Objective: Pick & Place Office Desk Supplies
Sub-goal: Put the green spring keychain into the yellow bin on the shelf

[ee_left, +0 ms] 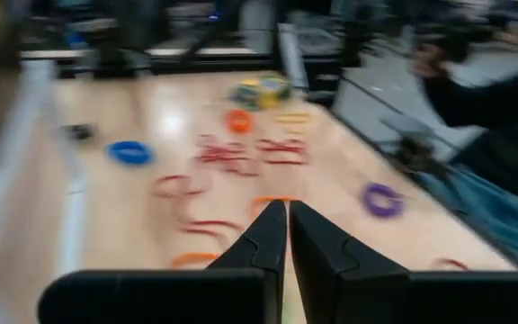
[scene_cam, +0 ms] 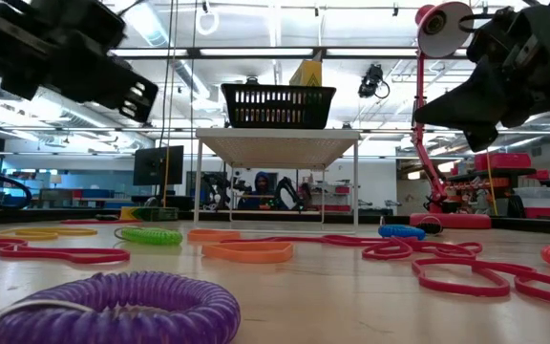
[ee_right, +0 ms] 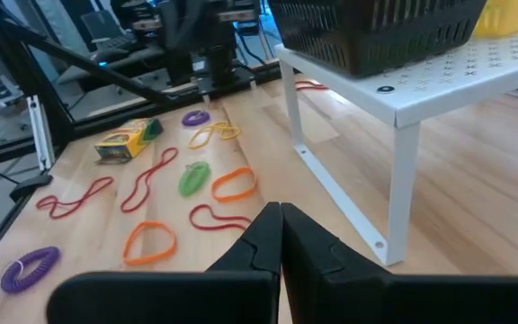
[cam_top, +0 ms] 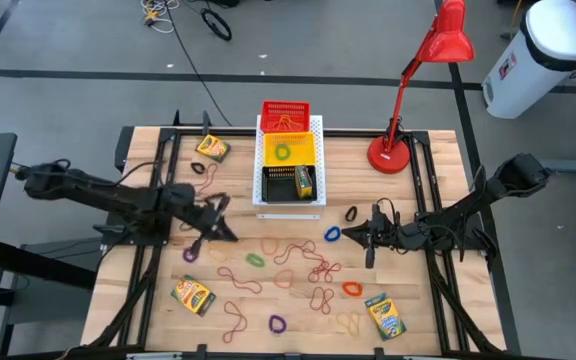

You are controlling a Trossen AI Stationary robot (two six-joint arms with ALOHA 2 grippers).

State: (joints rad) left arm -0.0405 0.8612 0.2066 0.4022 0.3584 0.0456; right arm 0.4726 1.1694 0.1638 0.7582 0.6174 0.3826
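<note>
Two robot arms hover over a wooden table (cam_top: 148,150) strewn with desk supplies, both grippers clenched on nothing.

A white board (cam_top: 262,160) at the table's far middle carries red (cam_top: 285,115), yellow (cam_top: 288,150) and black baskets (cam_top: 280,184); a red lamp (cam_top: 423,80) stands to its right. The left gripper (cam_top: 218,232) hangs in front-left of the board, the right gripper (cam_top: 353,236) in front-right. Crayon boxes lie left of the board (cam_top: 211,149) and near the table's front edge (cam_top: 194,295) (cam_top: 385,316). Reddish rubber bands (cam_top: 313,272) tangle in front of the board among small elastic loops, blue (cam_top: 332,234), green (cam_top: 256,259), purple (cam_top: 276,323), orange (cam_top: 352,289).
</note>
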